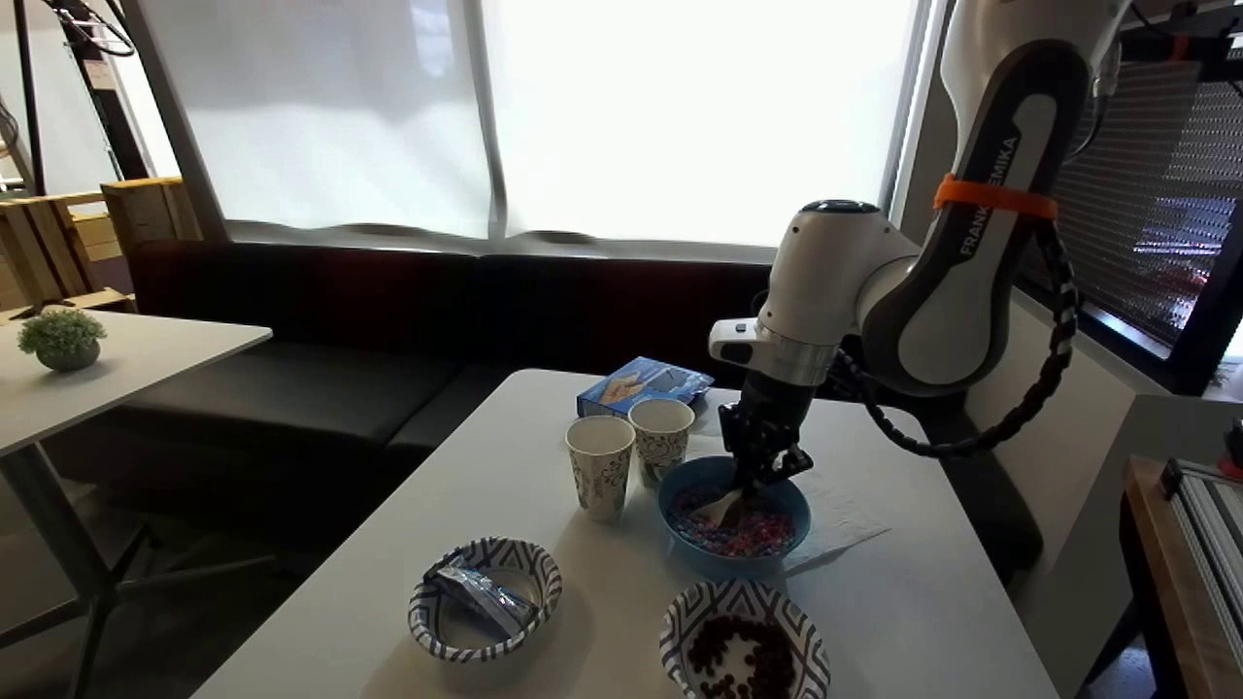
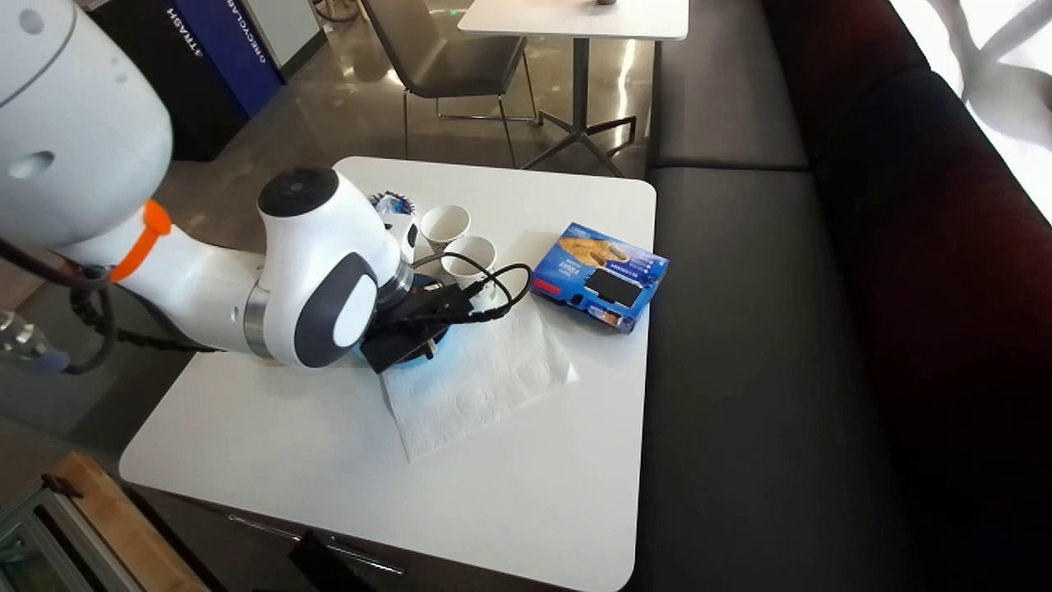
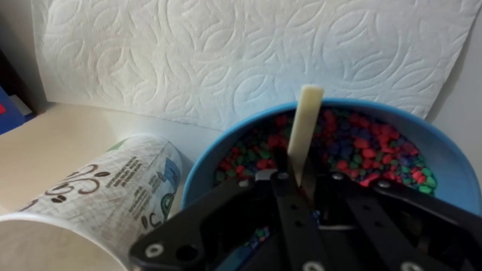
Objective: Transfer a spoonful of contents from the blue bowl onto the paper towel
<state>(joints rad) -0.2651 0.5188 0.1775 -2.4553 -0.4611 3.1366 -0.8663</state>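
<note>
The tool [image 3: 297,167] grips a spoon [image 3: 304,130] — head inside the blue bowl [image 3: 450,177] with the contents [image 3: 363,150].

two paper cups [image 1: 599,474] | blue carton [image 1: 639,384] | patterned bowl [image 1: 529,561]: silvery packet [image 1: 487,600] | second bowl [image 1: 736,595]: dark bits [image 1: 769,660]

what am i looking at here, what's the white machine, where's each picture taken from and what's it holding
That's a robot arm with a black gripper, a kind of pincer, at its end. Two pictures look at it from outside; the close-up is from its wrist. On the table are a blue bowl of colourful bits, a paper towel, two paper cups, a box, a patterned bowl with a shiny wrapper and a second patterned bowl with dark bits. The gripper is closed on a spoon, whose scooping end is down in the blue bowl.
</note>
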